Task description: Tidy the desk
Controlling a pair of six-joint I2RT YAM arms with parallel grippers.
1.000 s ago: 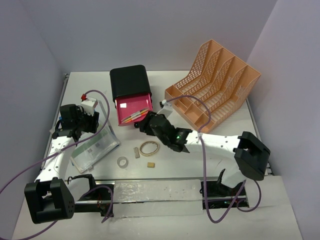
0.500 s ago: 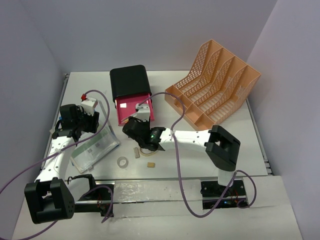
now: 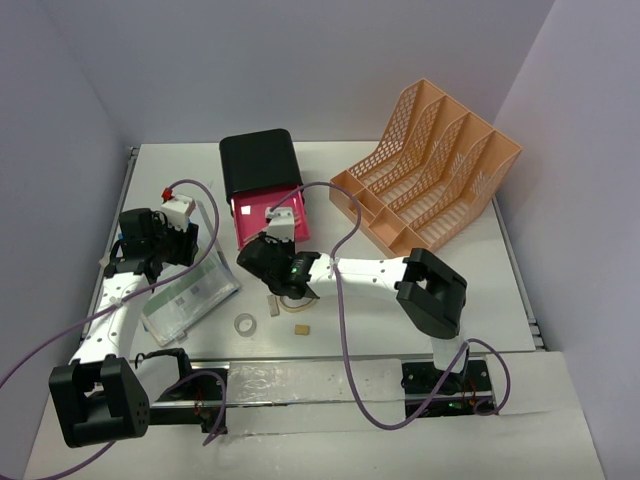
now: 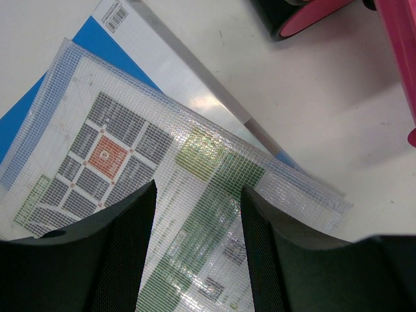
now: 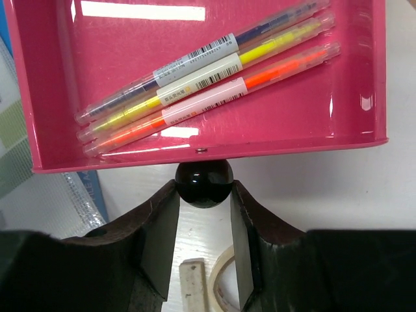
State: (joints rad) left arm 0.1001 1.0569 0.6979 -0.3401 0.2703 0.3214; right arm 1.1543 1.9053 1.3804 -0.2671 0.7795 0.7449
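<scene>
We're watching our right claw (image 5: 203, 194), swung left across to the pink drawer (image 5: 195, 39), now pinching its round knob (image 5: 203, 181), while the left claw (image 4: 198, 192) is hanging open and empty over the pouch (image 4: 104, 149) on the white tabletop (image 3: 500, 300) lying under everything, which we're judging rigid, slick and ungrippable.

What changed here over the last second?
The right arm swung left, bringing the right gripper to the pink drawer; its jaws now close on the black knob. The left gripper stayed open over the mesh pouch; the drawer stayed open.
</scene>
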